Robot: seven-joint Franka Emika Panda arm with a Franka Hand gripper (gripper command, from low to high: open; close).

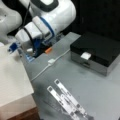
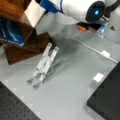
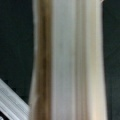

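Observation:
My gripper (image 1: 14, 47) sits at a front view's upper left, at the end of the white arm (image 1: 50, 15), and only its blue-trimmed end shows. It is right at the top edge of a pale block (image 1: 12, 80). In a front view that block is a brown wooden shelf (image 2: 27, 47) with a blue book (image 2: 11, 33) inside, and the gripper's blue part (image 2: 48, 5) hangs just above its pale top panel (image 2: 35, 12). The wrist view is filled by a whitish upright board (image 3: 67, 60) with a brown edge, very close. Its fingers are hidden.
A folding metal stand (image 1: 66, 98) (image 2: 43, 65) lies on the grey table (image 1: 100, 87). A white cable (image 1: 51, 61) (image 2: 105, 53) crosses the table. A black box with a grey drawer (image 1: 96, 51) (image 2: 110, 97) carries a white tag (image 1: 85, 55) (image 2: 98, 77). An orange piece (image 1: 48, 50) (image 2: 81, 27) lies near the arm.

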